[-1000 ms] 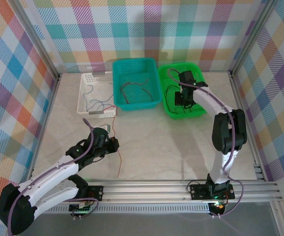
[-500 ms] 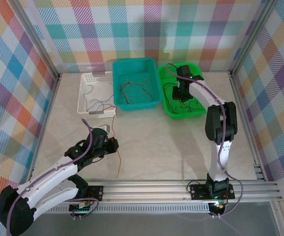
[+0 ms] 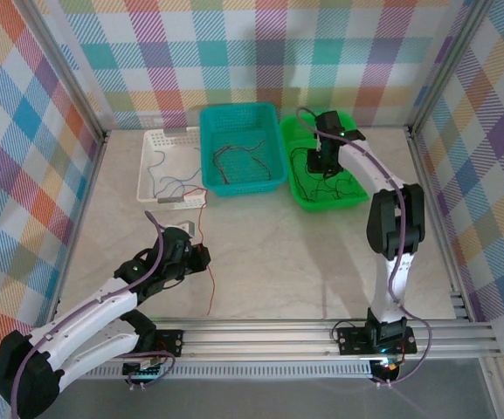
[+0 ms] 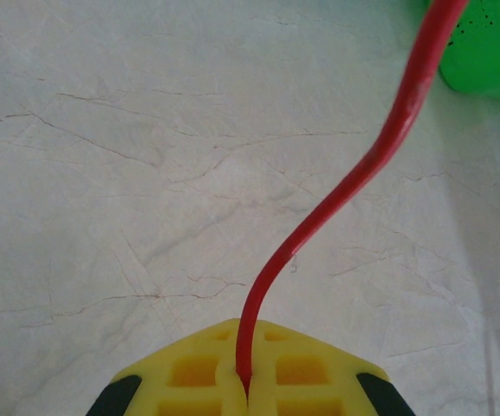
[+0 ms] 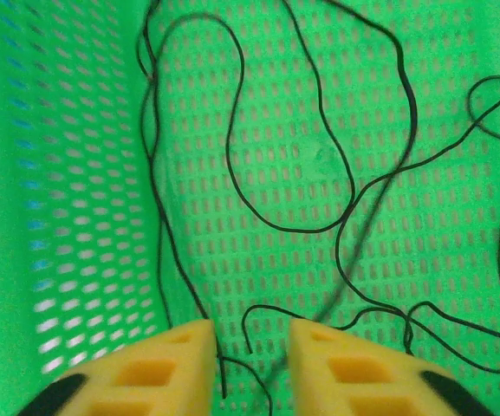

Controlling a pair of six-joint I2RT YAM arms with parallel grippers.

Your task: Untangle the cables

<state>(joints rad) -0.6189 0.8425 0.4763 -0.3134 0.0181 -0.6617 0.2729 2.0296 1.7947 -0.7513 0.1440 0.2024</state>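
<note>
Landmark for all positions: teal basket (image 3: 238, 108), at the middle of the far edge of the table (image 3: 321, 271).

Left of the teal basket: white basket (image 3: 143, 170), touching its side. Thin blue and grey cables (image 3: 169, 185) lie loose inside it. They look sorted.

Left of and nearer than the teal basket: left gripper (image 3: 201, 253), low over the table. In the left wrist view the left gripper (image 4: 245, 386) has its yellow fingers pressed together on the red cable (image 4: 353, 182), which comes out of the seam and curves away. From above, the red cable (image 3: 210, 279) runs from the front rim of the white basket, through the grip, and trails toward the near edge. Its far end lies in the white basket, over the blue cables. Judgement: the red one is freed but not yet put wholly in any basket.

In the teal basket: a few red cables (image 3: 237, 154), spread out and not knotted as far as I can tell.

Right of the teal basket: green basket (image 3: 332, 207), touching it. Black cables (image 5: 319, 130) loop over each other on the floor of the green basket (image 5: 68, 173).

Right gripper (image 3: 325, 162) hangs inside the green basket. In the right wrist view the right gripper (image 5: 251, 347) has its fingers apart. One black strand passes under the gap, and nothing is clamped.

Progress estimate: mostly done. Remaining: stow the red cable.
</note>
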